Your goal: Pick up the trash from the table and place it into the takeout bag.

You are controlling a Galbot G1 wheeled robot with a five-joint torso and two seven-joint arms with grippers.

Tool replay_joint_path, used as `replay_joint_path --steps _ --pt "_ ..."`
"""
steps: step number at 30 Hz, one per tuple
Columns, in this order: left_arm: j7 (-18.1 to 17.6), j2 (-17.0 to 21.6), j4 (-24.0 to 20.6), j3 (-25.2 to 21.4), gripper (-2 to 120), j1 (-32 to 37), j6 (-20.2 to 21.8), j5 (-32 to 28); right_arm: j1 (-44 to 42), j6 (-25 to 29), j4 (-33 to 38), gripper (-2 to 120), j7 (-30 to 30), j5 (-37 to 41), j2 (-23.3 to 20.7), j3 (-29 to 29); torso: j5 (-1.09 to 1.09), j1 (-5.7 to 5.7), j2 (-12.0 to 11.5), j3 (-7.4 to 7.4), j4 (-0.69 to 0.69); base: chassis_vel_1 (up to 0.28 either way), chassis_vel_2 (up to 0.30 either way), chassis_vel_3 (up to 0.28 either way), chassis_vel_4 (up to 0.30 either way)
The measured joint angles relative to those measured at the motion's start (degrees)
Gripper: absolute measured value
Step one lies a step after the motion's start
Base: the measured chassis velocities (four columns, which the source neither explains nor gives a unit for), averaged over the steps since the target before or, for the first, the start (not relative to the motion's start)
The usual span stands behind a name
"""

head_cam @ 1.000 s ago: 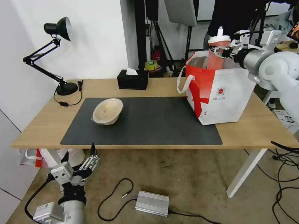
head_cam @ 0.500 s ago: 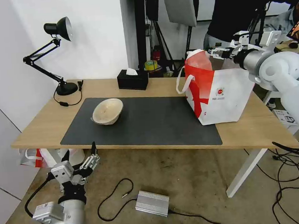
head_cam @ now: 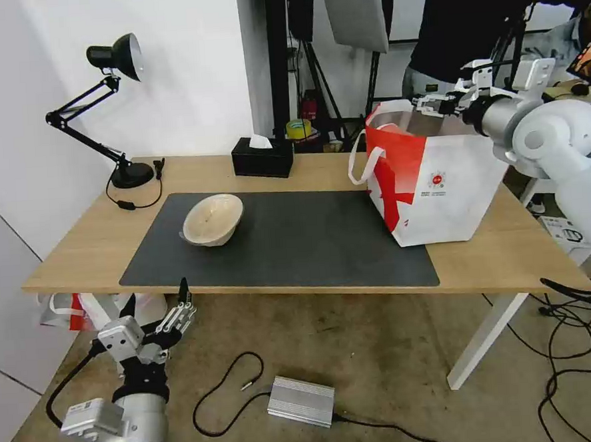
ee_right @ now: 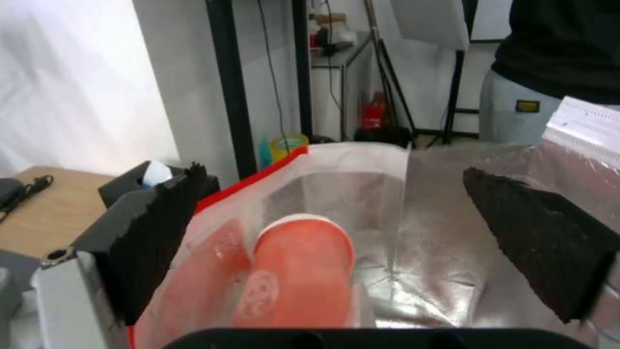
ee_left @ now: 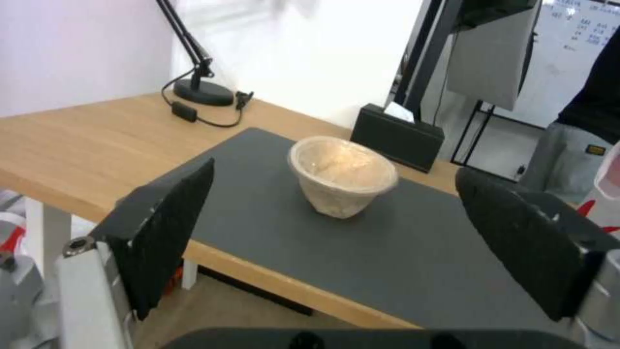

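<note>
above the open mouth of the large white takeout bag with a red side panel [head_cam: 433,186], near the right edge of the light-wood table [head_cam: 77,251], the right gripper [head_cam: 435,103] now has its jaws spread and empty, the red drink cup [ee_right: 300,271] released inside, so only the beige paper-like bowl [head_cam: 212,219] remains on the dark grey mat [head_cam: 297,247], while the left gripper [head_cam: 160,322] waits spread below the front edge.

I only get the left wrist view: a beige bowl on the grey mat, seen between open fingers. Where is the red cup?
Observer: The red cup is inside the takeout bag, against its foil lining.
Operator: Is the right hand gripping it?
Observer: No. The right hand is open above the bag's mouth, apart from the cup.
Operator: How does the left hand sit relative to the table?
Observer: In the head view the left hand is below the table, in front of its near edge, well short of the beige bowl.
</note>
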Motion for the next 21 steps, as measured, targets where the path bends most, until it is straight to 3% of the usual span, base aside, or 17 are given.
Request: replay_joint_path --steps 16,21 --pt "-0.12 0.07 0.47 0.17 100 -0.43 -0.03 -0.02 -2.06 1.35 2.66 100 0.8 0.16 -0.9 2.08 0.0 0.0 0.0 0.0 0.0 0.0 0.0 0.0 0.0" --pt "-0.17 -0.09 0.68 0.19 100 -0.4 -0.35 0.0 -7.04 7.65 7.19 100 3.91 -0.11 -1.34 5.08 -0.01 0.0 0.0 0.0 0.01 0.0 0.0 0.0 0.0"
